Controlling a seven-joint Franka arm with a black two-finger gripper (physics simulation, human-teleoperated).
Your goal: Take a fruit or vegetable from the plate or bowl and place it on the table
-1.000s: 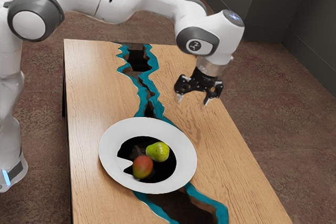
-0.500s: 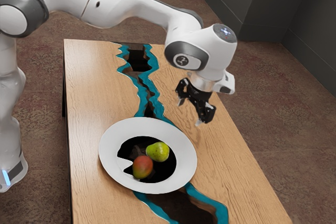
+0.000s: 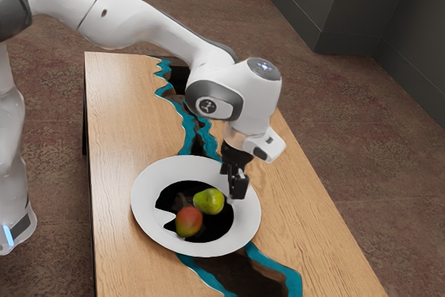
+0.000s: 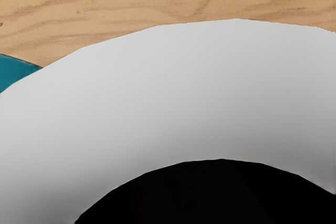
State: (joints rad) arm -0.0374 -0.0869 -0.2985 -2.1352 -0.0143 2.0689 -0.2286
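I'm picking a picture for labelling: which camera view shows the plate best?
The exterior view: it shows nearly the whole rim of the plate, plus the pear and mango in its dark middle. The wrist view shows a close-up of part of the pale rim and some of that dark middle.

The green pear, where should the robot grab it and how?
Best, I think, is around the pear's wide, rounded body, coming down from above. The top is uncovered, while the plate's broad rim surrounds it lower down. The red-and-green mango sits close on one side, so the end effector should probably squeeze the two sides that don't face the mango.
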